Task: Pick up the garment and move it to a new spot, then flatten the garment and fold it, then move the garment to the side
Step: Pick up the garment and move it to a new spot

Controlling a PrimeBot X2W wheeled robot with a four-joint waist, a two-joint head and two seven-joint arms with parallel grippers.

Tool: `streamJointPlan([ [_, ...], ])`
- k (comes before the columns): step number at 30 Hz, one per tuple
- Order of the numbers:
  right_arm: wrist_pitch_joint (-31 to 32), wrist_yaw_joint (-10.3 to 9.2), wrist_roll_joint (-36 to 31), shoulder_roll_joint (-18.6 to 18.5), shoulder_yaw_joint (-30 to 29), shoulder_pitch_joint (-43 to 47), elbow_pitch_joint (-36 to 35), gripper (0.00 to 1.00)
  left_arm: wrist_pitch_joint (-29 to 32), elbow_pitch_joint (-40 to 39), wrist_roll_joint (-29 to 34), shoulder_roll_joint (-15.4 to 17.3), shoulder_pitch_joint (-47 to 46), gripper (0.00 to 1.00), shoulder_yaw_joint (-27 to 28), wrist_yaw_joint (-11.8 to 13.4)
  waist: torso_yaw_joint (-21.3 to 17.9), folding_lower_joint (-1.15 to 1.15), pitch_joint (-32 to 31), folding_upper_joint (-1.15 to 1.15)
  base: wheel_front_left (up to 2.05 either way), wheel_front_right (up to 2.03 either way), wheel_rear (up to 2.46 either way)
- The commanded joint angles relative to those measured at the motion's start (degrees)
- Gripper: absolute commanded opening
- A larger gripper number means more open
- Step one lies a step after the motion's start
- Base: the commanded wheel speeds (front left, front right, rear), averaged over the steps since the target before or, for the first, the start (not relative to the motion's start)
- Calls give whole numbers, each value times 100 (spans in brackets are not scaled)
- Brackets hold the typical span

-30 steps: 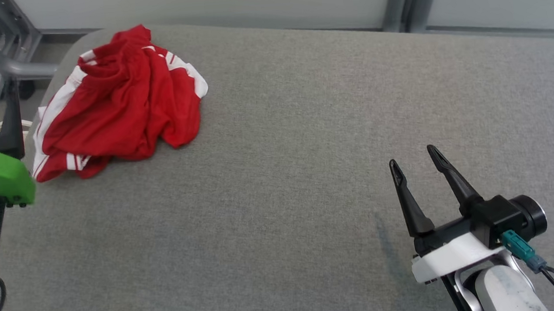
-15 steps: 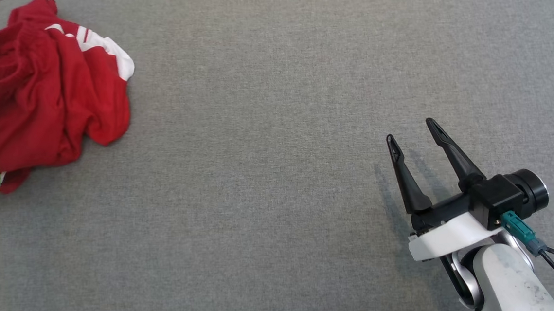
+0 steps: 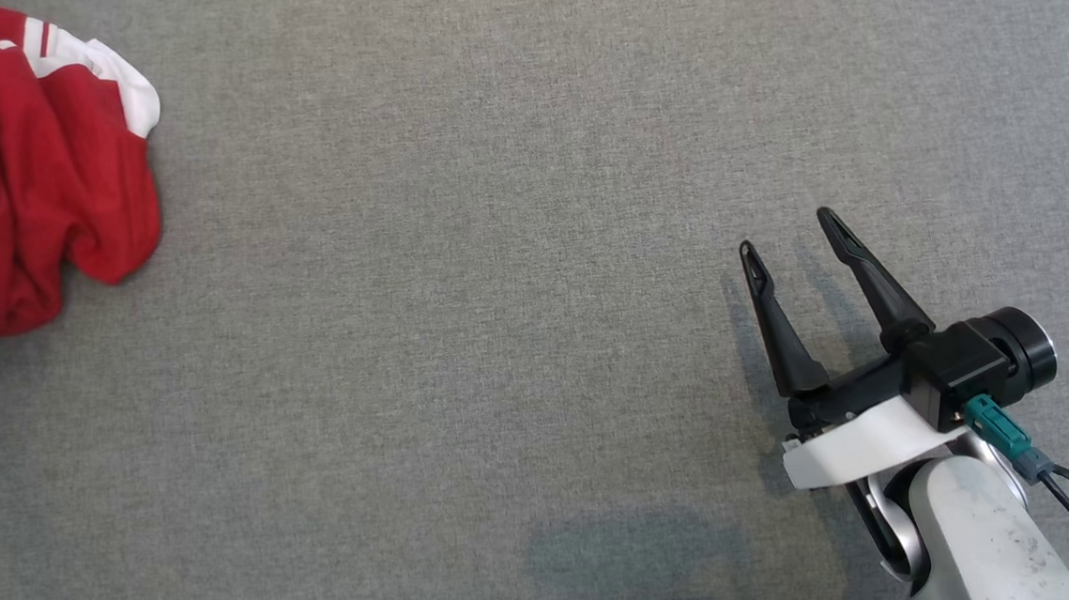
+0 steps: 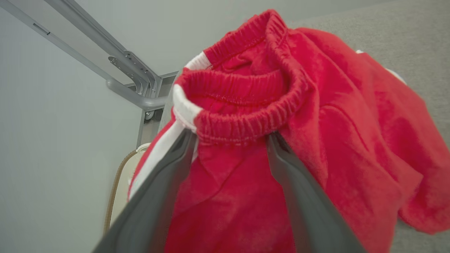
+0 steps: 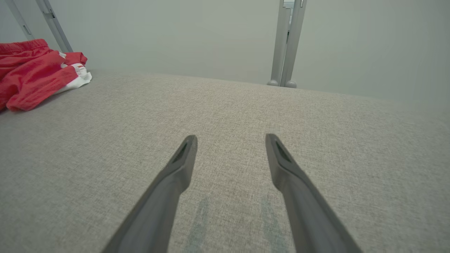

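Observation:
The garment point(image 3: 27, 166), crumpled red shorts with white side stripes, lies at the far left of the grey padded surface point(image 3: 493, 246). In the left wrist view my left gripper point(image 4: 232, 137) stands open right at the garment point(image 4: 316, 123), its fingertips point(image 4: 188, 140) in front of the lower edge of the gathered elastic waistband with red cloth between them. My right gripper point(image 3: 789, 235) hovers open and holding nothing low over the bare surface at the right, far from the garment. From the right wrist, the gripper point(image 5: 231, 137) points across the surface, with the garment point(image 5: 35, 70) at the far left.
Grey metal frame tubes point(image 4: 130, 77) and a pale wall stand behind the garment's end of the surface. A double metal post point(image 5: 286, 42) rises beyond the far edge. A pale round thing point(image 4: 121, 182) sits past the left edge.
The head camera has tipped down and turned, so the garment has slid to the picture's upper left and my left gripper's green part has left it. The right gripper stays open.

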Motion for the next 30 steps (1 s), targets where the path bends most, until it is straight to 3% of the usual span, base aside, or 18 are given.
streamJointPlan([
  [1,-19,0,-49,-22,1,-49,-24,100,-30,93,-70,-37,-117,100,-8,14,-39,0,65,29,0,0,0],
  [3,-19,0,-53,-22,-5,-61,-16,100,-77,179,-61,-82,-152,100,-37,14,-34,0,76,29,0,0,0],
  [5,-19,0,-58,-22,-5,-76,-4,100,-152,251,-56,-102,-192,34,-45,24,-29,0,77,29,0,0,0],
  [6,-19,0,-57,-22,-3,-83,5,100,-197,290,-53,-129,-204,7,-53,30,-24,0,71,29,0,0,0],
  [7,-19,0,-59,-22,1,-91,13,100,-258,328,-73,-163,-212,0,-44,43,-20,0,64,29,0,0,0],
  [19,-19,0,69,-22,17,-43,109,100,-924,528,38,-135,-355,0,-152,39,12,0,-319,29,0,0,0],
  [30,-19,0,326,-23,-4,178,233,100,-874,97,175,-2,-645,0,-559,-41,-98,0,-1174,29,0,0,0],
])
